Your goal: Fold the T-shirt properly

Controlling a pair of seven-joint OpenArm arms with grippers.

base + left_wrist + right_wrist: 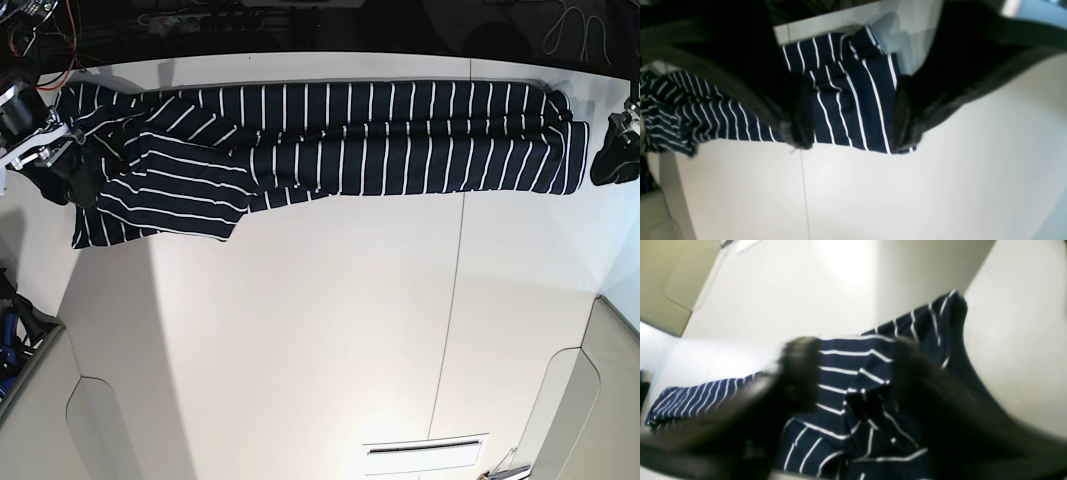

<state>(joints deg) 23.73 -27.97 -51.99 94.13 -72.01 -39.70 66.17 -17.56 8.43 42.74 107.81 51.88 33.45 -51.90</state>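
Observation:
The T-shirt (350, 135) is dark navy with thin white stripes and lies stretched in a long folded band along the far side of the white table (300, 330). A sleeve part spreads out at the band's left end (160, 195). My left gripper (610, 160) is at the band's right end. In the left wrist view its jaws (853, 133) stand wide apart, and the striped cloth (853, 100) lies between and beyond the fingers. My right gripper (75, 165) is at the left end. It is blurred (855, 366), its jaws are apart, and rumpled cloth (853, 396) lies between them.
The table's far edge runs just behind the shirt, with dark floor and cables (40, 40) beyond. A thin seam (455, 300) crosses the tabletop. Beige panels (580, 410) flank the near corners. The table surface in front of the shirt is bare white.

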